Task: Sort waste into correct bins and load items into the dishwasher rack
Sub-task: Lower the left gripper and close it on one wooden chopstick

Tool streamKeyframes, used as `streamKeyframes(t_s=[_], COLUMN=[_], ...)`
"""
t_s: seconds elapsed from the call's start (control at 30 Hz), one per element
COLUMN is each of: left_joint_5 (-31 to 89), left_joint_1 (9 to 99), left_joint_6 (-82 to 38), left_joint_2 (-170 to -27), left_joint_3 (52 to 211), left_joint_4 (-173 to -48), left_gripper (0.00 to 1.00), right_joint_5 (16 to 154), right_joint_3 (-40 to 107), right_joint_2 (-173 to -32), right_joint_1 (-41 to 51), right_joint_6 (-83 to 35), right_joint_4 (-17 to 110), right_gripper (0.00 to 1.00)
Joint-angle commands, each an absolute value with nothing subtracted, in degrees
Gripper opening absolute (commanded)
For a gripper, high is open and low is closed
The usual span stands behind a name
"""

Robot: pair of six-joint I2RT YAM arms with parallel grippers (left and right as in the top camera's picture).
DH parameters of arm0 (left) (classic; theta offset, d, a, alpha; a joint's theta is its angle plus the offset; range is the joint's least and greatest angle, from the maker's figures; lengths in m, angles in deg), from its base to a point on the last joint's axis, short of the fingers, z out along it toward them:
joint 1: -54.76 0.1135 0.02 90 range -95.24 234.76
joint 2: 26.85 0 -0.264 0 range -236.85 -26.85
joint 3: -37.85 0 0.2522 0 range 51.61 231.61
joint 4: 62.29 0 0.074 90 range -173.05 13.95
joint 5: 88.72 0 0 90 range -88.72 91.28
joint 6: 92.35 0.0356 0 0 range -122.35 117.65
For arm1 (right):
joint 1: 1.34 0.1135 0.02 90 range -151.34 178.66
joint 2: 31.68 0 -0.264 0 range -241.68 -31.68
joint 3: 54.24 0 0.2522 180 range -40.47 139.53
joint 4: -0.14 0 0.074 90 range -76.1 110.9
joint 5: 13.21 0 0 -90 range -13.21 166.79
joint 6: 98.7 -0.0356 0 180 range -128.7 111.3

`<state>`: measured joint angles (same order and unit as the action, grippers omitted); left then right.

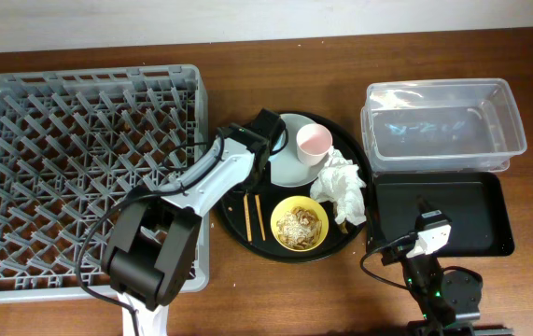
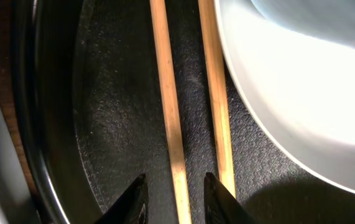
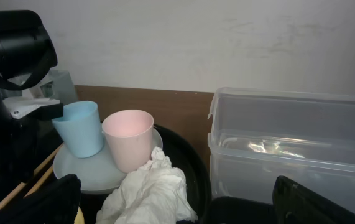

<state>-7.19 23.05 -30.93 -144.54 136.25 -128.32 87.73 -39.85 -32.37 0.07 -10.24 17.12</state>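
Two wooden chopsticks [image 1: 251,217] [image 2: 168,93] lie side by side on the round black tray [image 1: 238,233], beside the pale plate [image 1: 289,173] [image 2: 301,93]. My left gripper [image 2: 175,177] is low over them and open. Its jaws straddle the left chopstick with a gap on each side. A pink cup [image 1: 314,142] [image 3: 129,138] and a light-blue cup [image 3: 79,127] stand on the plate. The crumpled white napkin [image 1: 343,187] [image 3: 149,193] lies beside the yellow bowl [image 1: 300,224] of beige scraps. My right gripper [image 1: 431,224] [image 3: 183,202] hangs wide open over the black rectangular tray [image 1: 471,210], holding nothing.
The large grey dishwasher rack [image 1: 61,177] fills the left side of the table, and my left arm reaches across its right edge. The clear plastic tub [image 1: 439,86] [image 3: 289,149] stands at the back right, behind the black rectangular tray.
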Motion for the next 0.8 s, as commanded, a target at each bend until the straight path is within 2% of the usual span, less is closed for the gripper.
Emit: streamKeyframes(t_s=[0.0,0.43,0.57,0.77], left_joint_5=[-8.0,-8.0,-7.9,-7.6], left_joint_1=[23.4,23.4,23.4,23.4], left_joint_6=[-31.7,-32.4,-32.3,-32.3], left_joint_2=[-145.3,-145.3,-145.0,-139.8], left_joint_3=[135.0,134.8,135.2,136.1], left_joint_4=[-127.5,-127.1,-127.3,-127.5], left_gripper=[0.27,0.26,0.22,0.24], right_joint_5=[87.2,87.2,87.2,87.2], right_joint_3=[-40.2,-40.2,-40.2,-40.2], right_joint_2=[-32.0,-32.0,-32.0,-32.0], right_joint_1=[-0.2,-0.2,-0.2,-0.2], right_joint_6=[-10.7,-10.7,-10.7,-10.7], right_joint_4=[17.5,17.5,17.5,17.5], right_gripper=[0.98,0.98,0.98,0.98])
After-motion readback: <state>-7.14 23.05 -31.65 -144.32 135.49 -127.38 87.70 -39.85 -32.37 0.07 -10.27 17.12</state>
